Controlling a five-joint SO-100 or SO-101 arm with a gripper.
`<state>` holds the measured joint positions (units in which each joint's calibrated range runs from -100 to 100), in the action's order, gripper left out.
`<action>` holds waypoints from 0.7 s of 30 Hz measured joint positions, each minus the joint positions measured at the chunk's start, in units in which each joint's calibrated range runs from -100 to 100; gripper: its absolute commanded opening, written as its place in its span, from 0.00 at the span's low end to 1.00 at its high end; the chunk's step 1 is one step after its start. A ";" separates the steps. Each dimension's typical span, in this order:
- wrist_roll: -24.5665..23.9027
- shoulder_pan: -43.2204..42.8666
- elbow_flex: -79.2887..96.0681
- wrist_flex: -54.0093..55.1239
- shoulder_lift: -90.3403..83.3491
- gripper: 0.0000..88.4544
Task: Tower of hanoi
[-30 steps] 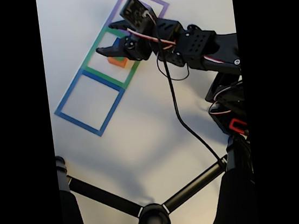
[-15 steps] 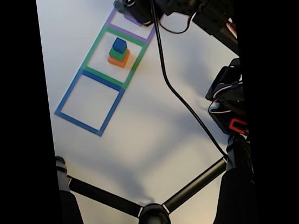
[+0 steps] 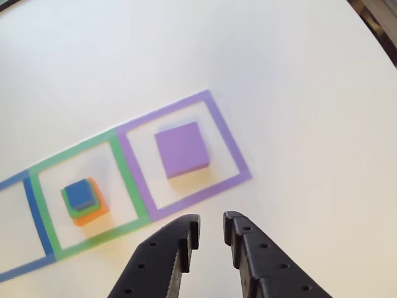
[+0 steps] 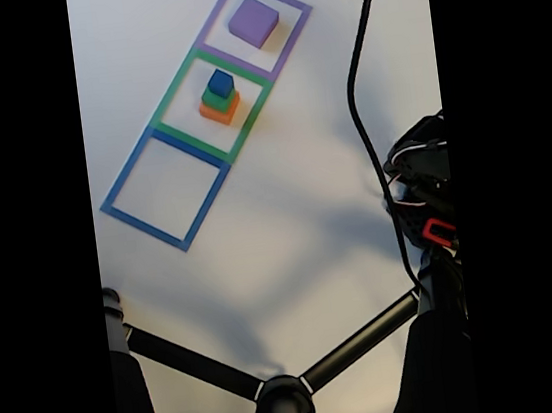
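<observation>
Three taped squares lie in a row on the white table (image 3: 298,93). The purple square (image 3: 231,146) holds one flat purple block (image 3: 181,149), lying alone near its centre. The green square (image 3: 127,174) next to it holds a stack of three: an orange block (image 3: 99,214) at the bottom, a green block (image 3: 69,208) on it, and a small blue block (image 3: 79,193) on top. The blue square (image 4: 165,188) at the far end of the row stands empty in the fixed view.

In the other view we see the gripper (image 3: 209,231) at the lower edge, just outside the purple square's near border, touching nothing. Its two fingers (image 3: 180,239) stand a little apart, with a narrow gap between the tips and nothing between them.

We judge the blocks to be light, rigid pieces with flat, smooth faces (likely plastic or foam, though the pictures cannot settle this). The purple block is the widest and lowest, so the present gap would need widening to span it; we would take it across two opposite side faces, low down. The blue block offers the easiest hold, by its sides, lifted straight up so that the stack below is not dragged.
</observation>
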<state>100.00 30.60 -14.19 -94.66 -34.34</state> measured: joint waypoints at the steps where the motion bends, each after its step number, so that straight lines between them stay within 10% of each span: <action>1: 0.00 1.20 -0.43 -0.56 0.00 0.00; 13: 0.00 13.88 6.88 -2.95 -0.34 0.29; 21: 0.00 17.17 37.92 22.65 -8.83 0.44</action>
<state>100.00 47.78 23.73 -72.01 -43.17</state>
